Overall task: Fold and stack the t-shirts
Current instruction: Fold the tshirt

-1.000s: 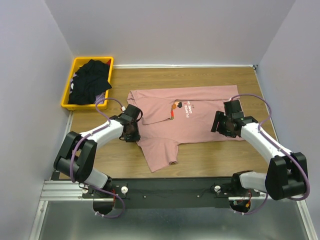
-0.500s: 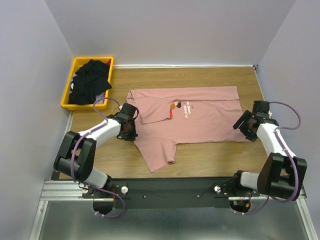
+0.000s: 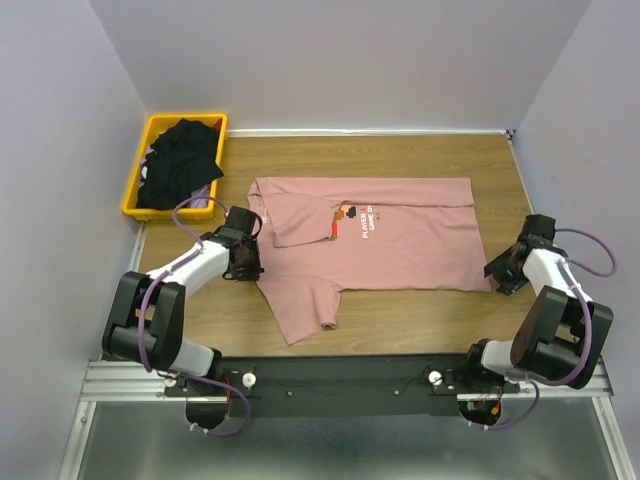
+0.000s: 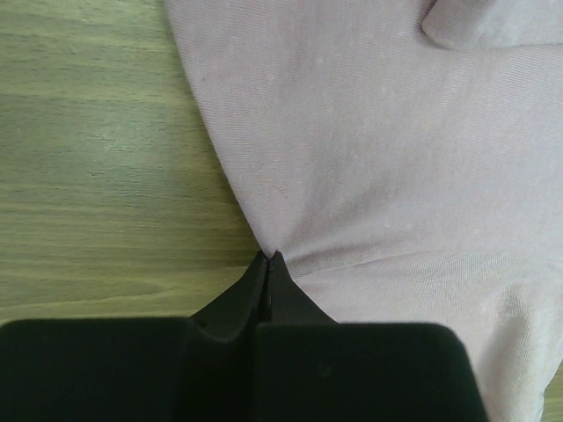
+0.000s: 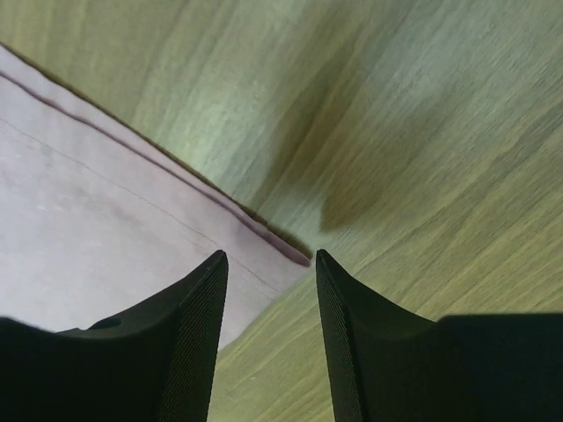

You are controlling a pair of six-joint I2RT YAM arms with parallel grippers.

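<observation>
A dusty pink t-shirt [image 3: 400,240] lies spread on the wooden table, print side up, with small game figures and white text on the chest. My left gripper [image 3: 252,268] is shut on the shirt's left edge near the sleeve; in the left wrist view the fingertips [image 4: 269,260] pinch the pink cloth [image 4: 378,149], which puckers toward them. My right gripper [image 3: 496,272] is open at the shirt's lower right corner; in the right wrist view that corner [image 5: 295,255] lies between the spread fingers [image 5: 202,299]. Black t-shirts [image 3: 180,160] are piled in a yellow bin.
The yellow bin [image 3: 135,195] stands at the table's far left corner. Pale walls close in the table on the left, back and right. Bare wood [image 3: 420,315] lies between the shirt and the near edge.
My left gripper has pulled the shirt's left edge to the left, shifting the shirt. My right gripper swung right and down to the shirt's lower right corner.
</observation>
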